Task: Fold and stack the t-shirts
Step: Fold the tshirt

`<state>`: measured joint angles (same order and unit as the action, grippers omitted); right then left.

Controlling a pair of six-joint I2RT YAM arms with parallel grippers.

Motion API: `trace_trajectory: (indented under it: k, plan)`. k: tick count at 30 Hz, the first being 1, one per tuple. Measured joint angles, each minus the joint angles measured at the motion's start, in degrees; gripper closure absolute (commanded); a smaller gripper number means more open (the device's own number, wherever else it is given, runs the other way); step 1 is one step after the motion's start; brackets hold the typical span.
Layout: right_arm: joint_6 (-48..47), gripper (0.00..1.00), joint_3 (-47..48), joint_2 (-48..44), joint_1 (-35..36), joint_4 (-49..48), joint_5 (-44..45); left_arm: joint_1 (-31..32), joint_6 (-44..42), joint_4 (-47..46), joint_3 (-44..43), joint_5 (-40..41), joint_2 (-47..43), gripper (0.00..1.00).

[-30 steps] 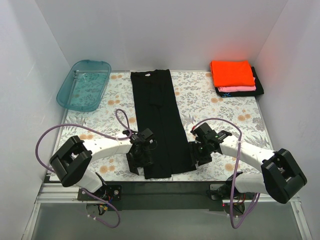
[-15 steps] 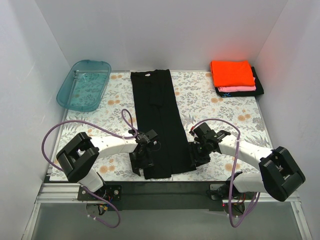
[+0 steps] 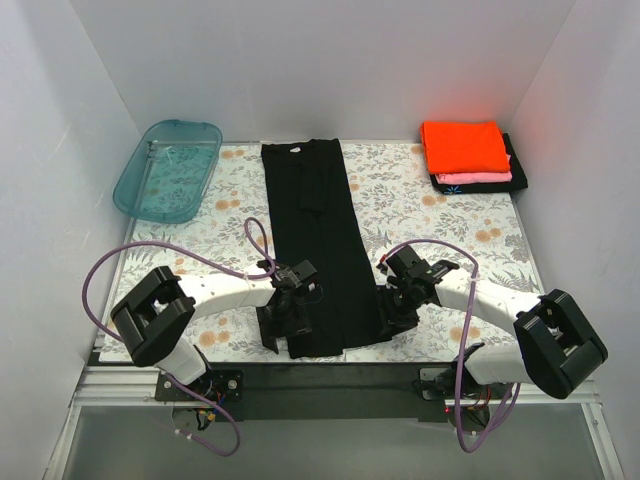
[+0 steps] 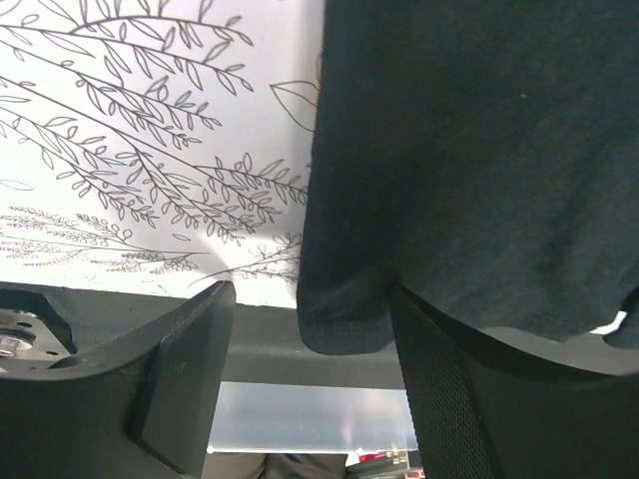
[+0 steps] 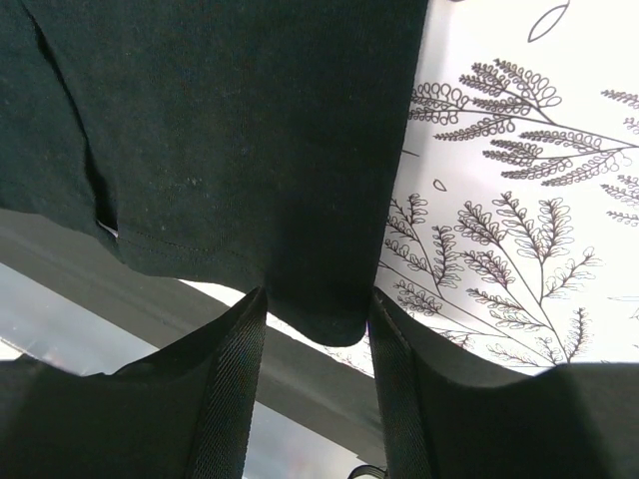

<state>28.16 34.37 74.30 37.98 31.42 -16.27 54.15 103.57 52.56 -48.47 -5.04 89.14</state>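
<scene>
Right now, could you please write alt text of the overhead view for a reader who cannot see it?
A black t-shirt lies folded in a strip down a floral table, the left pincer and right pincer at its near corners; a teal tub sits far left, folded shirts far right.

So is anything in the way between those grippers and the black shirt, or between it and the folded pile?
Nothing visible. The left gripper and right gripper each straddle a near corner of the black shirt, and only bare table lies between it and the folded pile.
</scene>
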Motion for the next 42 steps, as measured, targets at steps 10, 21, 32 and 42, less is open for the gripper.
trace_trajectory:
  k: [10,21,32,42]
  plan:
    - [-0.02,0.49,-0.09,0.0,0.0,0.02,0.09,0.37,-0.66,-1.03,0.02,-0.74,-0.28,0.46]
    - [-0.33,0.92,-1.38,0.22,0.0,-0.04,-0.17,0.48,-1.11,-3.13,0.74,-3.37,1.2,1.0]
    - [-1.73,0.99,2.95,0.55,-0.15,3.67,2.78,-1.14,-1.77,-2.21,0.26,-2.58,-0.87,1.0]
    - [-6.82,0.99,29.24,13.51,-4.22,4.15,7.34,-21.35,-11.91,-5.49,-12.74,-0.35,-2.36,1.0]
